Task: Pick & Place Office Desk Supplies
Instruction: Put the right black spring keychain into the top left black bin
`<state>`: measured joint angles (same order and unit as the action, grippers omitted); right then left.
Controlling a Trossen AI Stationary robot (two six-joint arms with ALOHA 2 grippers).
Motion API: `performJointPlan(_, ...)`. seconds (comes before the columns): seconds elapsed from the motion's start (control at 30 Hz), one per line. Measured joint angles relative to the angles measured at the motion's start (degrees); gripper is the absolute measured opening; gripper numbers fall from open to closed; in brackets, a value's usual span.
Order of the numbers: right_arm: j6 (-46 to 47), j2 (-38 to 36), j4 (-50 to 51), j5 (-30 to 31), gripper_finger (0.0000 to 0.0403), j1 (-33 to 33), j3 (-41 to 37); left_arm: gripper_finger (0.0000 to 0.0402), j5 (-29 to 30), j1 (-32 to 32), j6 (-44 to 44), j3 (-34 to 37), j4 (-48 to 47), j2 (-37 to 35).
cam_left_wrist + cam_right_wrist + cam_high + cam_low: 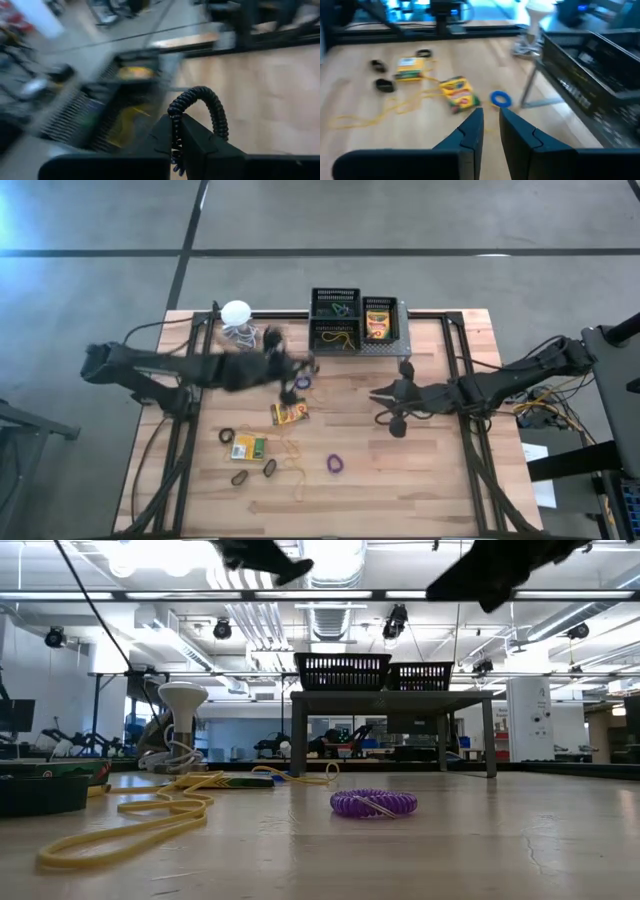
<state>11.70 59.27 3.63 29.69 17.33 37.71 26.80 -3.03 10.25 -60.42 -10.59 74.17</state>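
The black wire-mesh bins (352,320) are sitting on the grey stand (60,117), ahead of the left gripper (176,131). Its fingers are clamping a dark coiled loop (210,107), probably a spiral band, though the blur is hindering. It should be carrying the loop fully over a bin's rim before letting go. The right gripper (490,127), nearly closed and empty, is waiting above the table beside the crayon box (459,93).

Overhead, table-level, two wrist views.
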Motion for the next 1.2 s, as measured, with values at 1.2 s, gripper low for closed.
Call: performJointPlan(1.2, -22.6, 7.1, -34.0, 4.5, 0.0057, -26.3, -1.4, 0.0033, -16.6, 34.3, 6.7, -40.4, -13.6, 37.5)
